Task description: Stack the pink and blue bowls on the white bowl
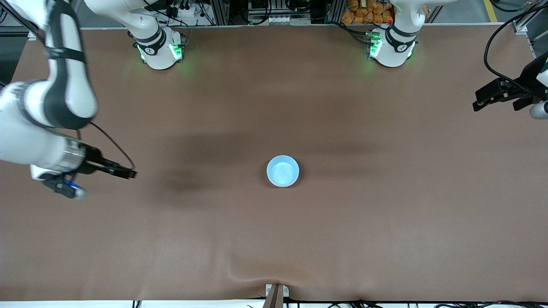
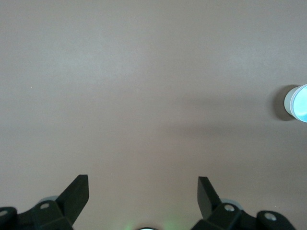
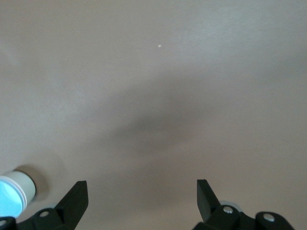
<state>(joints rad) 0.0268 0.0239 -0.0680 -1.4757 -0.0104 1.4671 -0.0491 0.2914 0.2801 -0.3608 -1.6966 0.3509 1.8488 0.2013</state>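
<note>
A light sky-blue bowl [image 1: 282, 171] sits upright in the middle of the brown table [image 1: 385, 222]. It also shows in the left wrist view [image 2: 298, 103] and in the right wrist view [image 3: 12, 199]. In both wrist views a pale wall shows below its blue rim. I cannot tell whether that wall is white or pink, and no separate pink or white bowl is in view. My right gripper [image 1: 129, 173] is open and empty above the table toward the right arm's end [image 3: 141, 189]. My left gripper [image 1: 477, 100] is open and empty at the left arm's end [image 2: 143, 184].
The two arm bases [image 1: 159, 49] [image 1: 391, 47] stand along the table's edge farthest from the front camera. A small bracket [image 1: 275, 295] sits at the edge nearest that camera, where the brown cover wrinkles. Black cables hang by the left gripper.
</note>
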